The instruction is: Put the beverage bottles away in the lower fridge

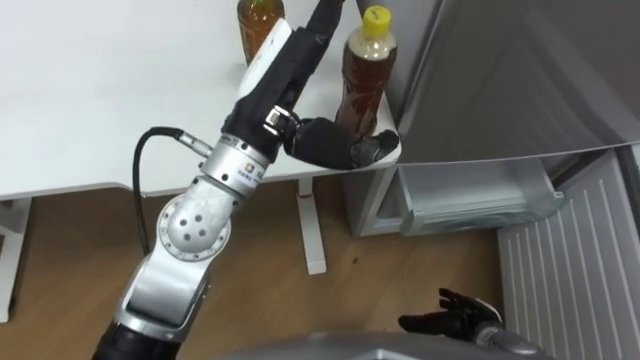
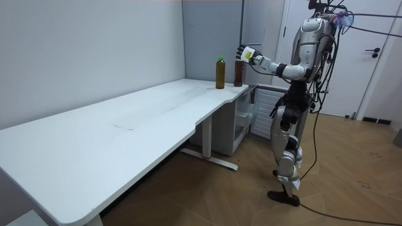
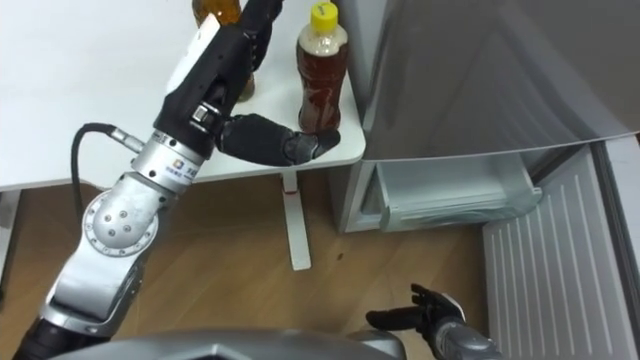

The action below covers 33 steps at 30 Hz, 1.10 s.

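The yellow-capped bottle [image 1: 365,75] stands upright at the corner of the white table [image 1: 100,100], right beside the fridge, handy for the short carry down. The second bottle [image 1: 260,25] waits just behind. The left hand [image 1: 315,138] is at the near bottle, arm stretched forward, thumb lying across its lower body and fingers straight alongside: spread, not clamped. The lower fridge [image 1: 480,195] gapes open below. The right hand [image 1: 450,318] hangs low, relaxed, holding nothing.

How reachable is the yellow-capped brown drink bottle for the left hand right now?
Probably yes: the left hand is beside the yellow-capped brown drink bottle at the white table corner, fingers open, nothing between them.
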Motion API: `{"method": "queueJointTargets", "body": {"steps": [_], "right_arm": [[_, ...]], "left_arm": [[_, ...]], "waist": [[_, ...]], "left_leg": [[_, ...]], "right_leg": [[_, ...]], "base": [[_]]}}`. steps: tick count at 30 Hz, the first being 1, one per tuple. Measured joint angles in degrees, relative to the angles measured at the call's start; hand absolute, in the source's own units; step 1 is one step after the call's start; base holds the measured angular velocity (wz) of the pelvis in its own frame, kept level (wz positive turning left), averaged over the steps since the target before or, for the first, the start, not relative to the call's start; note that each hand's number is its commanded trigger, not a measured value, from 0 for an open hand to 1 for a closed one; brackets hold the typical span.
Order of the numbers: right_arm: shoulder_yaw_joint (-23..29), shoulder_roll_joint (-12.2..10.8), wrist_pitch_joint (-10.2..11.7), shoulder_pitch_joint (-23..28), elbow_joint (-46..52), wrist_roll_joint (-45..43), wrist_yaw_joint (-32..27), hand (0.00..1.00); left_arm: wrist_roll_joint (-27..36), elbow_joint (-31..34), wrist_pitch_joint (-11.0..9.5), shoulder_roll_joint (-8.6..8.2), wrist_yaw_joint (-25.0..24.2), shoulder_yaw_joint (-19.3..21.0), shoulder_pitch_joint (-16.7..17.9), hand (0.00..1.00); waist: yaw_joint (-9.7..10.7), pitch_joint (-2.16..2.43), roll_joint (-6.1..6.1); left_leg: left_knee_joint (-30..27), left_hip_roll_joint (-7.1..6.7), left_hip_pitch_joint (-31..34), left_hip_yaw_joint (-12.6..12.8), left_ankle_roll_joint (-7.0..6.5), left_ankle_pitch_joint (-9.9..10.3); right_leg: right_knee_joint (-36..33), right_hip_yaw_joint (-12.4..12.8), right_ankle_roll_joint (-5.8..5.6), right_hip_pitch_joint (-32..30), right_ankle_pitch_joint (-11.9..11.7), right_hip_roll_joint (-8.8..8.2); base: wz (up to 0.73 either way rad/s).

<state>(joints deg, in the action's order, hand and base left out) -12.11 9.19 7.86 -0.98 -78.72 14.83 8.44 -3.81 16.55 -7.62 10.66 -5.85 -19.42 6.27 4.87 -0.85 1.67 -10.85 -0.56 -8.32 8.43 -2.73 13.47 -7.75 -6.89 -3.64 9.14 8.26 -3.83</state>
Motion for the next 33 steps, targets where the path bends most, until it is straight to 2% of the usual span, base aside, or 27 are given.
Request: {"method": "queueJointTargets", "body": {"steps": [4, 5, 8, 17, 30, 33], "right_arm": [[0.40, -0.01, -0.54, -0.04, 0.20, -0.11, 0.11, 0.00], [0.41, 0.00, -0.78, -0.04, 0.40, -0.13, 0.13, 0.00], [0.44, -0.01, -1.64, -0.07, 0.83, -0.21, 0.13, 0.00], [0.33, -0.41, -1.65, -0.04, 1.38, -1.68, -1.50, 0.00], [0.36, -0.50, -1.70, 0.18, 1.69, -1.94, -2.43, 0.00], [0.36, -0.50, -1.70, 0.73, 2.64, -2.00, -2.61, 0.00]], "left_arm": [[1.42, -3.49, 0.30, 0.01, -0.24, 0.02, 0.00, 0.00], [2.14, -4.14, 0.94, 0.02, -0.44, 0.06, 0.00, 0.00], [3.69, -4.74, 1.86, 0.04, -1.39, 0.07, 0.00, 0.00], [10.00, -4.77, 3.53, 0.11, -3.62, 0.08, 0.01, 0.00], [11.17, -5.09, 4.04, 0.00, -3.95, 0.87, 0.00, 0.00], [12.02, -6.46, 4.04, -0.70, -3.85, 1.72, -0.18, 0.00]], "waist": [[0.08, -0.01, 0.01], [0.07, 0.00, 0.00], [-0.06, 0.03, 0.08], [-0.25, 0.15, 0.45], [-0.36, 0.21, 0.38], [-0.34, 0.22, 0.40]], "left_leg": [[0.32, 0.02, -0.04, 0.37, 0.00, 0.01], [0.15, 0.03, 0.02, 0.41, 0.00, 0.01], [0.28, 0.04, -0.04, 0.48, 0.00, 0.00], [0.36, 0.08, -0.22, 0.49, 0.01, 0.00], [0.09, 0.22, -0.26, 0.84, 0.01, 0.00], [0.07, 0.24, -0.30, 0.84, 0.01, 0.00]], "right_leg": [[-0.03, 0.49, 0.00, -0.10, 0.00, 0.05], [-0.03, 0.59, 0.00, -0.19, 0.00, 0.06], [-0.01, 0.72, 0.00, -0.25, 0.00, 0.12], [0.06, 2.04, 0.00, -0.40, 0.00, 0.25], [0.00, 2.39, 0.00, -0.14, 0.00, 0.40], [0.00, 2.40, 0.00, -0.13, 0.00, 0.41]], "base": [[-0.04], [0.00], [0.00], [0.00], [0.00], [0.00]]}}
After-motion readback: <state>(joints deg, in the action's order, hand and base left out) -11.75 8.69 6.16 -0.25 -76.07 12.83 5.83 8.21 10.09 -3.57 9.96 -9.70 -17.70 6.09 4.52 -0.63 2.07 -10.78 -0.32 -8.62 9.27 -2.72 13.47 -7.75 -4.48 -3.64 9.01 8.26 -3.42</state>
